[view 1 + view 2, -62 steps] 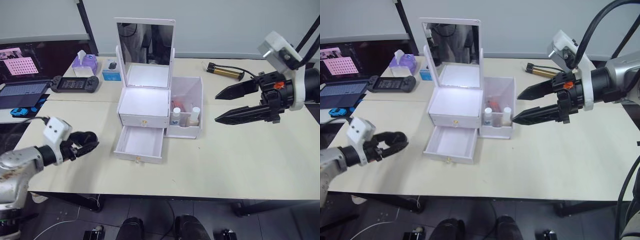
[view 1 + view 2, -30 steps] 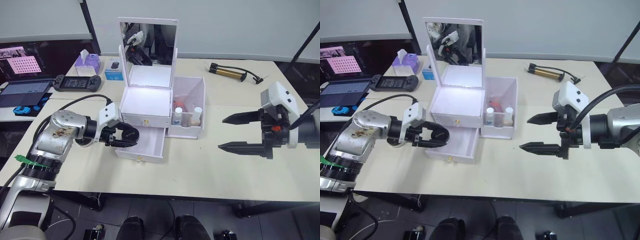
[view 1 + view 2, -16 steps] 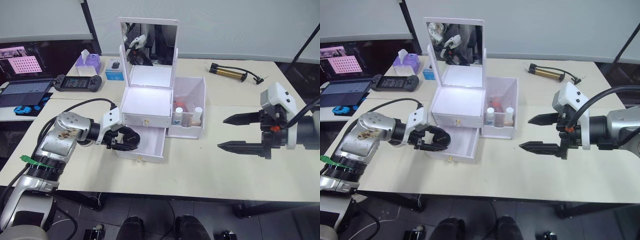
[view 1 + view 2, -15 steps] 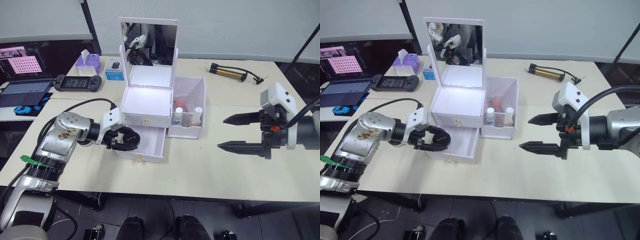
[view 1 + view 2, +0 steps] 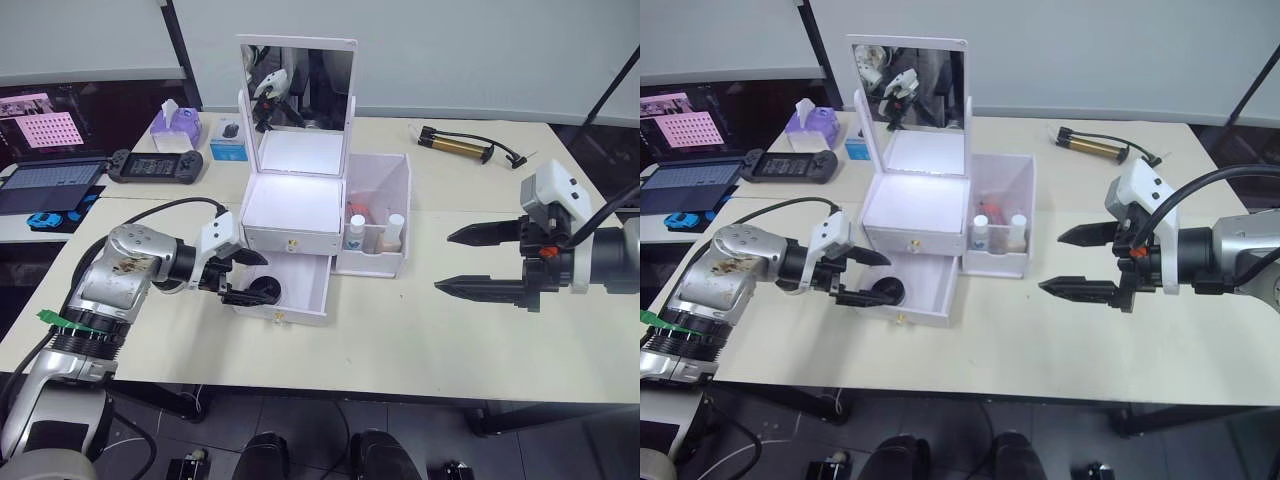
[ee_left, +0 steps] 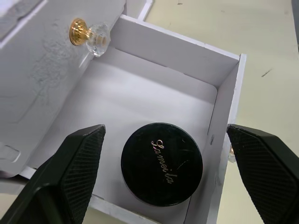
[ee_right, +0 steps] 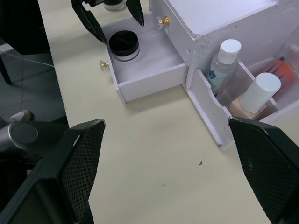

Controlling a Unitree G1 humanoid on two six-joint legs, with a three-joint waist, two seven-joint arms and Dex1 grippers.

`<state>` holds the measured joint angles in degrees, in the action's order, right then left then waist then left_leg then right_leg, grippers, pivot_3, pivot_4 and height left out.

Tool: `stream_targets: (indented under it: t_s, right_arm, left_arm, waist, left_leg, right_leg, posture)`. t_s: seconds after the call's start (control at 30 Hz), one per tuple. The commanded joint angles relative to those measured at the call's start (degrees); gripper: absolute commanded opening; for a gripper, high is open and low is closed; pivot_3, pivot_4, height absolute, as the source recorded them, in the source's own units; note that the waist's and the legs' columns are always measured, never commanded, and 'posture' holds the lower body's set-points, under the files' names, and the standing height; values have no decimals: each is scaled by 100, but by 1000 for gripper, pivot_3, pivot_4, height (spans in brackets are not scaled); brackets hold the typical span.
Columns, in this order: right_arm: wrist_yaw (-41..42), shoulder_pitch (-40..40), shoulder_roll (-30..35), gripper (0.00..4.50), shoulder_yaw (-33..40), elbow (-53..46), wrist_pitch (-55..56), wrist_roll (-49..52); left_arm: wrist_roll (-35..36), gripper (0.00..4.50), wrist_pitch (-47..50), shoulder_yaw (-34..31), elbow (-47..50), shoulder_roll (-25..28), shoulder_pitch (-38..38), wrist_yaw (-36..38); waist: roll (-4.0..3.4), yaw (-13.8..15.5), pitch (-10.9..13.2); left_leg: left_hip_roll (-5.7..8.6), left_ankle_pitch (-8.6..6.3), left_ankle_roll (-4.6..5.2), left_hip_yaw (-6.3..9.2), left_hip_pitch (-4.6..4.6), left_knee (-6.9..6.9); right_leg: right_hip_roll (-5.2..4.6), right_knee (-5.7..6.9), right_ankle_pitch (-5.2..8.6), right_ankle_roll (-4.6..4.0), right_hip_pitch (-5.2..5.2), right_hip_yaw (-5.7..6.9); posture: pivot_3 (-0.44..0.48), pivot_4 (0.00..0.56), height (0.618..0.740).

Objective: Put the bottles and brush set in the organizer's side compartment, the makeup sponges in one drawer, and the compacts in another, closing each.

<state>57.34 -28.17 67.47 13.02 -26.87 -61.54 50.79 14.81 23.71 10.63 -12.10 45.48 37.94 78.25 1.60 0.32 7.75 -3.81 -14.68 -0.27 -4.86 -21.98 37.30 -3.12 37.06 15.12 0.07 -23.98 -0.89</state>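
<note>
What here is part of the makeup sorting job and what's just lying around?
Job: organizer, open drawer, compact, bottles, left pincer.
Lying about: tissues, game controller, pump, laptop.

You see: white organizer (image 5: pixel 296 215); black compact (image 6: pixel 161 164) with gold script; gold-and-clear drawer knob (image 6: pixel 87 33); cream table (image 5: pixel 420 320); purple tissue box (image 5: pixel 172 127), upper left.

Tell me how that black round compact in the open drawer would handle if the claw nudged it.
The compact looks like a low, flat disc lying on its base, so it would probably slide rather than tip or roll. Its glossy lid may be slippery. The drawer walls close around it should stop it quickly.
</note>
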Motion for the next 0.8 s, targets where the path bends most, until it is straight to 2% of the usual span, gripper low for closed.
stream_targets:
  t_s: [0.03, 0.23, 0.4, 0.53, 0.67, 0.8]
  right_arm:
    - [26, -54, 10, 4500, 89, -20, 200, -23]
    - [123, 339, -125, 4500, 176, 62, 817, -394]
    - [171, 319, -831, 4500, 527, 168, 1423, -127]
    - [569, 413, -862, 4500, 388, 210, 1823, -272]
    - [927, -96, -826, 4500, -171, 603, 1747, -300]
    - [1246, -1068, -1049, 4500, -1007, 1170, 1288, -298]
  left_arm:
    - [55, 4473, -74, -273, 28, 115, 73, -2]
    - [126, 4473, -13, -627, 129, 214, -103, -214]
    - [161, 4473, 158, -1081, 63, 420, -312, -635]
    - [340, 4473, 511, -1812, 101, 679, -720, -1070]
    - [564, 4473, 735, -2732, 511, 919, -1506, -1505]
    - [720, 4473, 1108, -3691, 1335, 789, -2624, -2084]
  waist:
    - [0, 0, 0]
    - [4, 3, -3]
    - [5, -15, -5]
    - [4, -47, -5]
    - [3, -99, -5]
    - [1, -115, -6]
  left_leg:
    - [0, 0, 0, 1, 0, 0]
    - [0, 0, 0, 2, -2, 4]
    - [-1, 0, 0, 3, -1, 8]
    - [-4, 0, 0, 4, 0, 8]
    - [-9, 0, 0, 2, 6, 6]
    - [-11, 0, 0, 1, 11, 4]
  right_leg:
    - [0, 0, 0, 0, 0, 0]
    - [0, 1, 0, 0, 1, 3]
    - [1, 7, 0, 1, 1, 1]
    - [3, 6, 0, 1, 1, 2]
    - [1, 8, 0, 0, 2, 4]
    - [-3, 10, 0, -1, 1, 0]
  posture:
    - [0, 150, 725]
    - [0, 150, 725]
    - [0, 150, 725]
    - [0, 150, 725]
    - [0, 150, 725]
    - [0, 150, 725]
